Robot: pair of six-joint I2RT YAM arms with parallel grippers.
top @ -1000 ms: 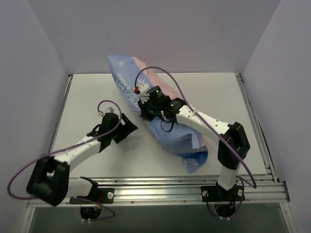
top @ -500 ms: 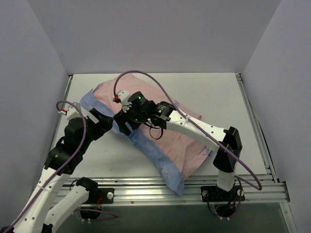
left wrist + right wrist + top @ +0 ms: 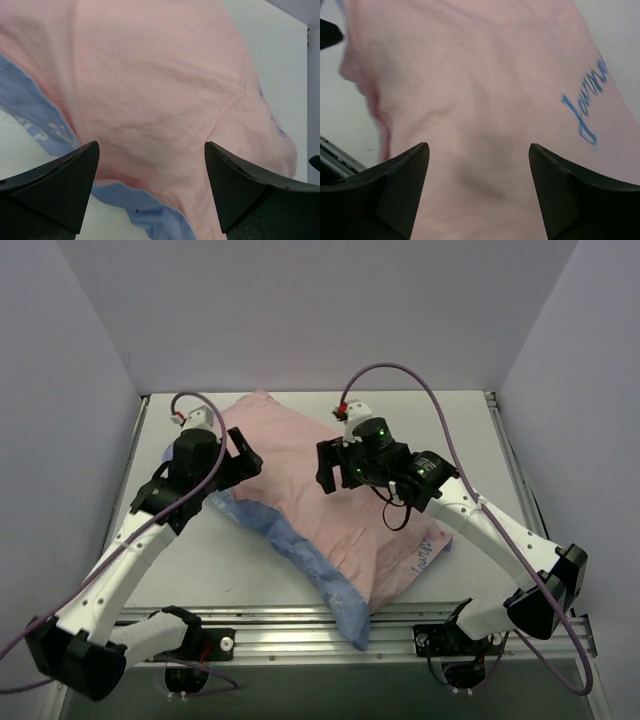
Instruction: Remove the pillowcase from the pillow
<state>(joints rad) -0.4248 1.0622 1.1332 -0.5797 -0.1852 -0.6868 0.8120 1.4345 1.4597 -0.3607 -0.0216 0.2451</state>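
My left claw (image 3: 243, 455) and right claw (image 3: 330, 468) hang released above the pink-side-out pillowcase (image 3: 340, 540); no pillow shows bare, so I judge removal unfinished.

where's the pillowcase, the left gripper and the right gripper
pillowcase (image 3: 335, 525), top view, pink middle panel
left gripper (image 3: 245, 453), top view, between its open fingertips
right gripper (image 3: 325, 469), top view, between its open fingertips
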